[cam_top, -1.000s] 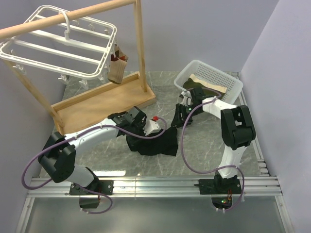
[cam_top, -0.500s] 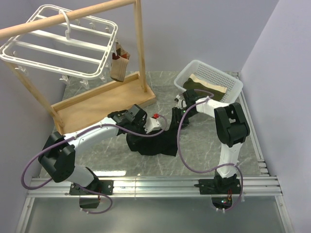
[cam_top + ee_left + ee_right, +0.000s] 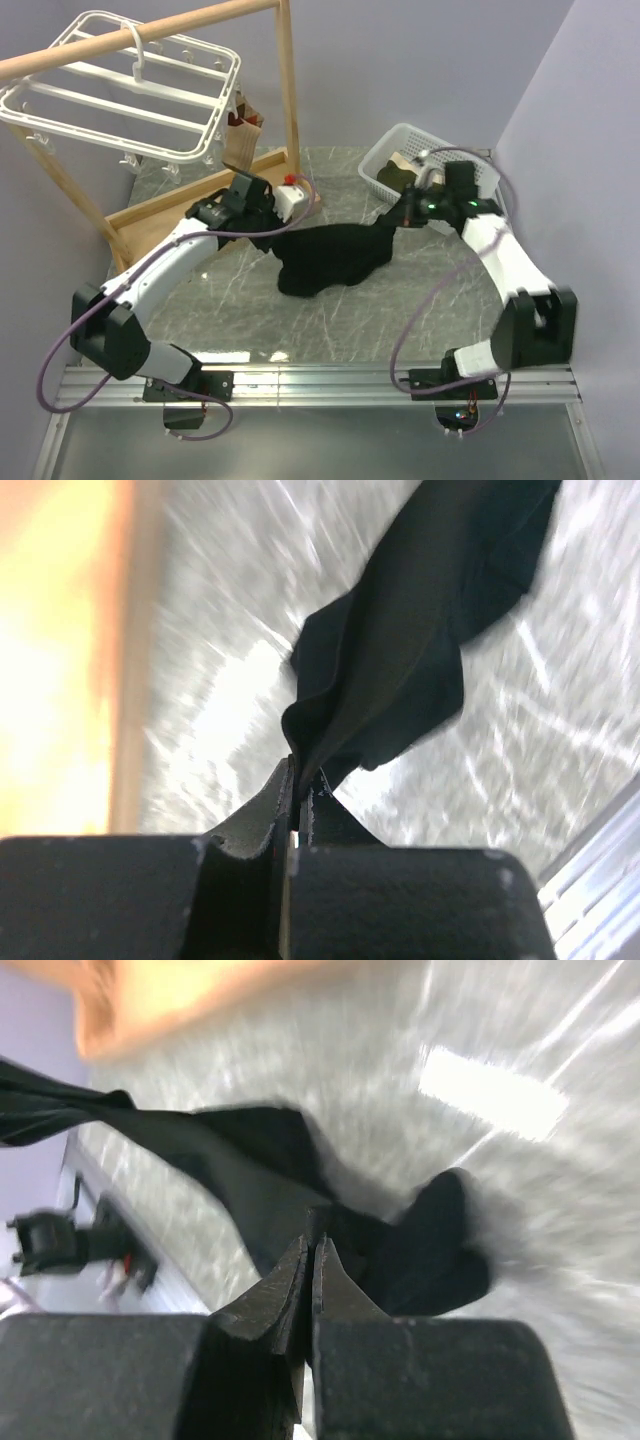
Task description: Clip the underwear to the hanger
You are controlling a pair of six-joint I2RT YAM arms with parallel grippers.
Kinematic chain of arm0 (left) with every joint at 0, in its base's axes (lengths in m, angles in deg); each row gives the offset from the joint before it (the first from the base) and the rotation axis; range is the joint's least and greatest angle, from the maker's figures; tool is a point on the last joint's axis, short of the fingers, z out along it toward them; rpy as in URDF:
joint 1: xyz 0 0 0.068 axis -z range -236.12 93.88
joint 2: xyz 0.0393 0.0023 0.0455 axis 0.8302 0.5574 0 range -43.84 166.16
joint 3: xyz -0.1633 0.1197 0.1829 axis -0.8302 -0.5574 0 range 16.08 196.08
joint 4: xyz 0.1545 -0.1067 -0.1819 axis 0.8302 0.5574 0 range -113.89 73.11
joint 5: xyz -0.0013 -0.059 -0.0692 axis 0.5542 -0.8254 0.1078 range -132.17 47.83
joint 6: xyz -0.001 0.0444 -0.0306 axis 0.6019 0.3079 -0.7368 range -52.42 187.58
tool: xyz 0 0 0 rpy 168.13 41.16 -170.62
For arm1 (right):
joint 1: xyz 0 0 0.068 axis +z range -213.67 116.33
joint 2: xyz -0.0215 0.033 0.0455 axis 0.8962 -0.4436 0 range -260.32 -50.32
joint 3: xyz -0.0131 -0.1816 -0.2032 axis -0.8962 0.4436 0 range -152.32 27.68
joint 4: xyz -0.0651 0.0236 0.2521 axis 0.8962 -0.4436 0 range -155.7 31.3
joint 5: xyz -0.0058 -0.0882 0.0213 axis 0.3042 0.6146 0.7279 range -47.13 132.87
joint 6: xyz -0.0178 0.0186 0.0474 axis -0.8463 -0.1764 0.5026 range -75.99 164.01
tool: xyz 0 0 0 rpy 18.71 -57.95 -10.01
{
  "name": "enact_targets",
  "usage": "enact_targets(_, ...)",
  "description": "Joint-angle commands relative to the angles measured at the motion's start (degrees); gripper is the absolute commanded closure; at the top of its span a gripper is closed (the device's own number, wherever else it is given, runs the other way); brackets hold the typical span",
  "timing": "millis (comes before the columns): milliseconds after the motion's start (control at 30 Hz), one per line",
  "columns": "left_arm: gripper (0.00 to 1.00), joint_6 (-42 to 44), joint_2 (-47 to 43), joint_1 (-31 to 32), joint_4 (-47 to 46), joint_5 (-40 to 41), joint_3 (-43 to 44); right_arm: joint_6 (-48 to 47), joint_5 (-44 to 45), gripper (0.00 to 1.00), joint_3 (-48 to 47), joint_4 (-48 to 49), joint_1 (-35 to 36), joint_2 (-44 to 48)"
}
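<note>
The black underwear (image 3: 335, 258) hangs stretched between my two grippers above the marble table, its middle sagging down to the surface. My left gripper (image 3: 270, 236) is shut on its left end; the left wrist view shows the jaws (image 3: 300, 770) pinched on a fold of the black cloth (image 3: 400, 650). My right gripper (image 3: 400, 221) is shut on the right end, and in the right wrist view the tips (image 3: 313, 1245) pinch the cloth (image 3: 270, 1170). The white hanger (image 3: 120, 95) hangs from the wooden pole at upper left, well away from both grippers.
A small brown garment (image 3: 243, 135) dangles from the hanger's right corner. The wooden pole stand (image 3: 215, 205) has its base board just behind my left arm. A white mesh basket (image 3: 445, 160) holding folded olive-and-tan cloth sits at back right, close behind my right wrist.
The right gripper closed on the underwear's right side. Both arms then lifted and drew apart, left arm toward the stand, right arm toward the basket, spreading the garment out.
</note>
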Motion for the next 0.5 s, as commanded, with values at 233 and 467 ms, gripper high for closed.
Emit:
enact_targets(233,1.0,-6.0,-13.9,-0.7,-3.5,-2.9,0.2,-6.4,-2.4,1.0,10.4,5.3,-4.0,31.0)
enact_targets(467,1.0,-0.3,-19.7,-0.6,10.5,-12.5,0.6,-4.1,-0.3,1.0,13.9,-4.1,-4.0,43.4)
